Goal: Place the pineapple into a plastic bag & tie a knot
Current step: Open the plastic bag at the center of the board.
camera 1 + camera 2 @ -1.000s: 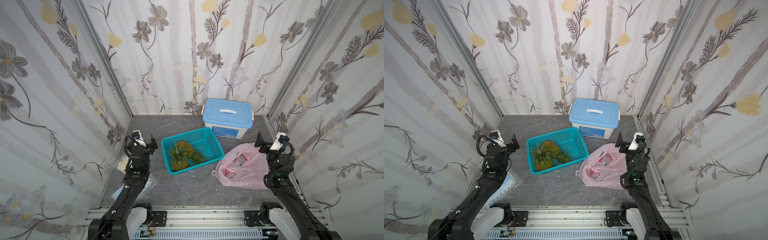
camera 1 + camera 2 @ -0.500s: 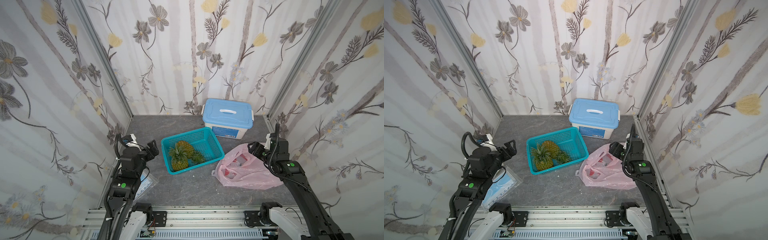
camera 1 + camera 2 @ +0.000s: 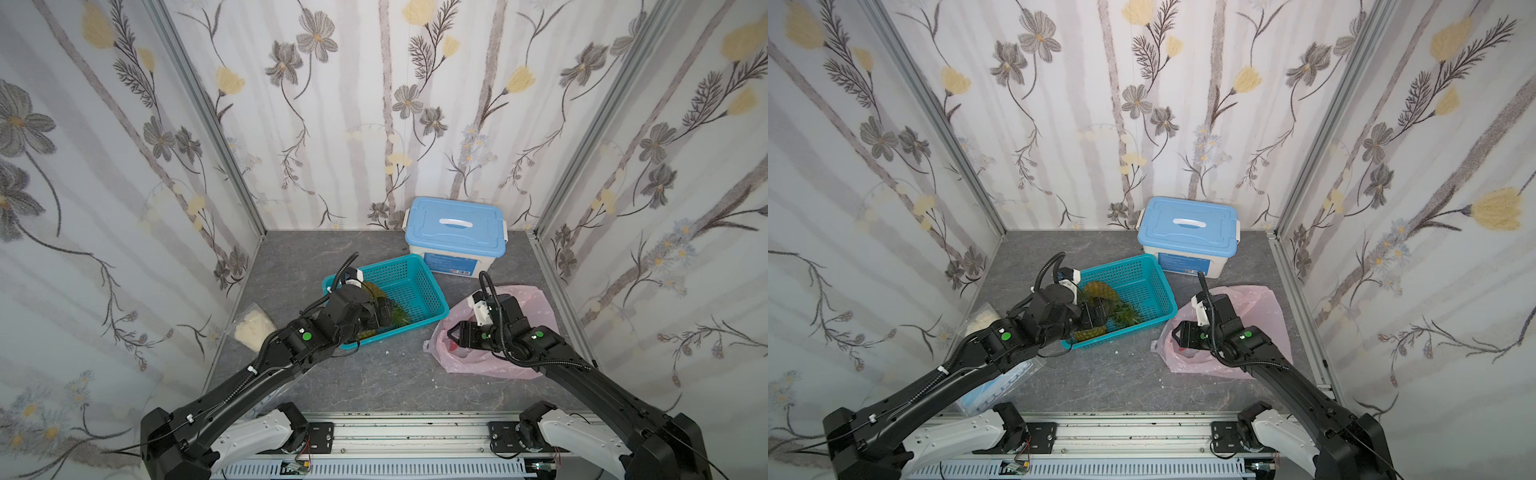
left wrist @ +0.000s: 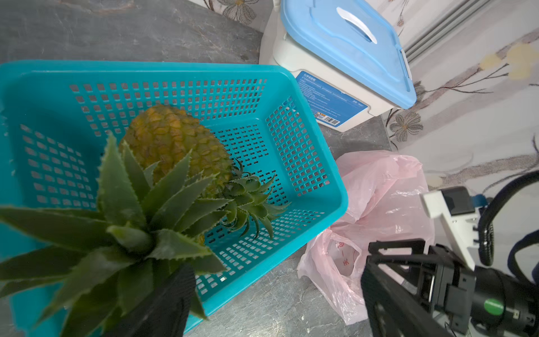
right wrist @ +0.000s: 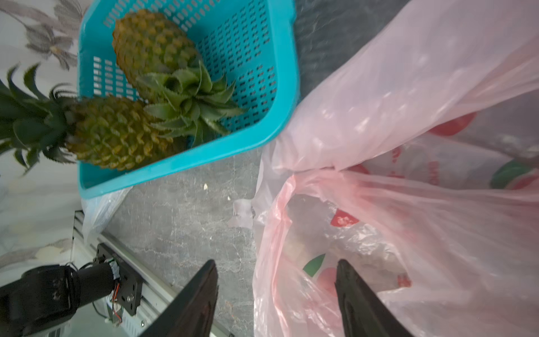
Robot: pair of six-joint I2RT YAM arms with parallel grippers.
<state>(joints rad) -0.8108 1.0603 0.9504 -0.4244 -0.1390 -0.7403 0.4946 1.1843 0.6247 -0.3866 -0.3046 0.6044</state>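
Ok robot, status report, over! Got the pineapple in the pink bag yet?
Left gripper open over near pineapple. Right gripper open, straddling plastic bag rim. Second pineapple alongside, both in basket.

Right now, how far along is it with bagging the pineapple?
Nothing is finished yet: both pineapples lie in the basket, and the bag lies untied with no pineapple in it. In hand: the left gripper is open at one fruit's leaves; the right gripper is open astride the bag's rim. Still to do: lift a pineapple, bag it, tie it shut.
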